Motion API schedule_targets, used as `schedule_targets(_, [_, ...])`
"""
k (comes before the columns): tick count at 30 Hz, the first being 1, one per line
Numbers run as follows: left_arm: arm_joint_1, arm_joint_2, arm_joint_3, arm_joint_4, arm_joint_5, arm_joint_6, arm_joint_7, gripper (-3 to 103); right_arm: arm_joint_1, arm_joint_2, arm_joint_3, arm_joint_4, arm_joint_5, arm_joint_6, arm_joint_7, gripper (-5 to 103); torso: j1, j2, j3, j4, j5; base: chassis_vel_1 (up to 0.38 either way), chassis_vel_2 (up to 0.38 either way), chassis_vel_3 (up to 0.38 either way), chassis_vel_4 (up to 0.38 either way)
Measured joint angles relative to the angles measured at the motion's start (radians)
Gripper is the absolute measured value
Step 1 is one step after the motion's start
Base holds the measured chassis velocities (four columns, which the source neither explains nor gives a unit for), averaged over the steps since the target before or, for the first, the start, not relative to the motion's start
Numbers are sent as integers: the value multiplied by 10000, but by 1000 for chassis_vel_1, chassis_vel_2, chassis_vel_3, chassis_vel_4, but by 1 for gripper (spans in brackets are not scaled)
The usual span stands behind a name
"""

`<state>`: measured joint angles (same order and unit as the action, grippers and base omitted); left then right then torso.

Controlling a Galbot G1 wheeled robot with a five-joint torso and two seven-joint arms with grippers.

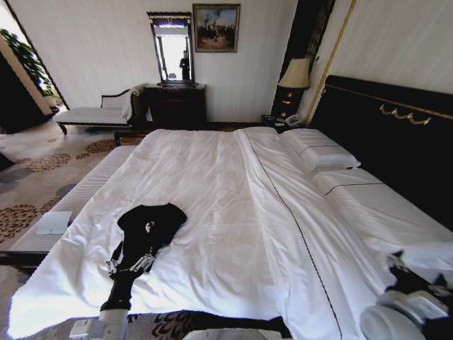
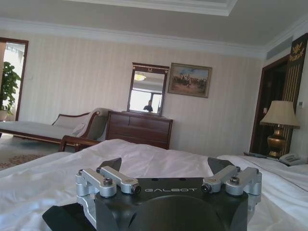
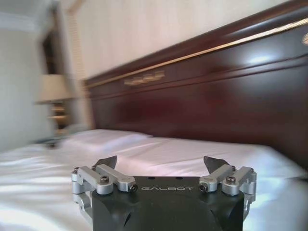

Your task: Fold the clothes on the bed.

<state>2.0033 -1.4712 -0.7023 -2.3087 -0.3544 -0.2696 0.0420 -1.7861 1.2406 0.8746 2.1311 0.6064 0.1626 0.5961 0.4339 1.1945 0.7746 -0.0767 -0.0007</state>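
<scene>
**Left gripper low over the black T-shirt, right gripper moving by the pillows**

The very large bed with white duvet (image 1: 233, 212), white pillows (image 1: 318, 152) and a tall dark wooden headboard (image 1: 396, 134) takes most of the head view. The black short-sleeved T-shirt of soft fabric (image 1: 152, 219) lies spread out mostly flat on the duvet, near the foot edge on the robot's left side. No lettering can be read on it.

The left gripper (image 1: 131, 263) is at the near edge of the T-shirt, on or just above the cloth. In the left wrist view its 2 dark fingertips (image 2: 111, 163) stand wide apart, with nothing between them, and a piece of the black fabric (image 2: 62, 219) shows under the gripper body.

The right gripper (image 3: 161, 163) is on the robot's right side, above the white sheet near the headboard (image 3: 216, 96). Its fingers are also spread apart and hold nothing.

Beside the bed on the left stands a grey-striped padded bench (image 1: 78, 202). At the far wall are a dark wooden dresser (image 1: 175, 106) with a mirror (image 1: 170, 49).
</scene>
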Motion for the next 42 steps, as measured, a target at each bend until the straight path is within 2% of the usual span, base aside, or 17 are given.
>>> schedule_targets(2, [2,-41,6,-47,145,83,-67,100,10,69,-598,145,189,203,-1333,100,0,0,0,-1,-2,0,0,0,0])
schedule_targets(3, [2,-41,6,-47,145,83,-67,100,10,69,-598,145,189,203,-1333,100,0,0,0,-1,-2,0,0,0,0])
schedule_targets(6, [8,-99,60,-116,235,179,-105,100,56,211,-1322,167,73,368,-3178,100,0,0,0,0,-2,0,0,0,0])
schedule_targets(8, [24,-137,120,-181,316,215,-110,100,43,306,-1696,169,-270,477,-4083,100,0,0,0,0,-1,0,0,0,0])
schedule_targets(9, [24,-137,120,-181,316,215,-110,100,43,306,-1696,169,-270,477,-4083,100,0,0,0,0,-1,0,0,0,0])
schedule_targets(12, [34,-184,244,-249,511,243,-110,100,-78,381,-2196,161,-940,825,-5181,100,1,0,0,-1,-2,0,0,0,0])
schedule_targets(17, [48,-204,378,-276,784,232,55,100,-186,388,-2410,94,-1676,1097,-5769,100,0,-1,0,-1,-2,0,0,0,0])
schedule_targets(24, [148,-135,495,-526,732,175,550,100,-245,27,-2160,289,-1915,1144,-6015,100,1,0,0,-1,0,0,0,0,0])
schedule_targets(30, [313,118,346,-1261,-71,600,704,100,-291,-384,-1905,987,-1549,1025,-5574,100,1,0,0,-1,-1,0,0,0,0])
schedule_targets(34, [220,591,-440,-1912,-937,1229,743,100,-259,-635,-1544,1390,-1506,1281,-5495,100,1,0,0,-1,0,0,0,0,0])
schedule_targets(38, [220,969,-987,-1957,-1474,1499,860,100,-289,-597,-1376,1471,-1794,1443,-5431,100,1,-1,0,0,-2,0,0,0,0])
schedule_targets(42, [178,1312,-1598,-1951,-1809,1504,956,100,-338,-366,-1315,1441,-2123,1717,-5360,100,1,0,0,-1,-2,0,0,0,0])
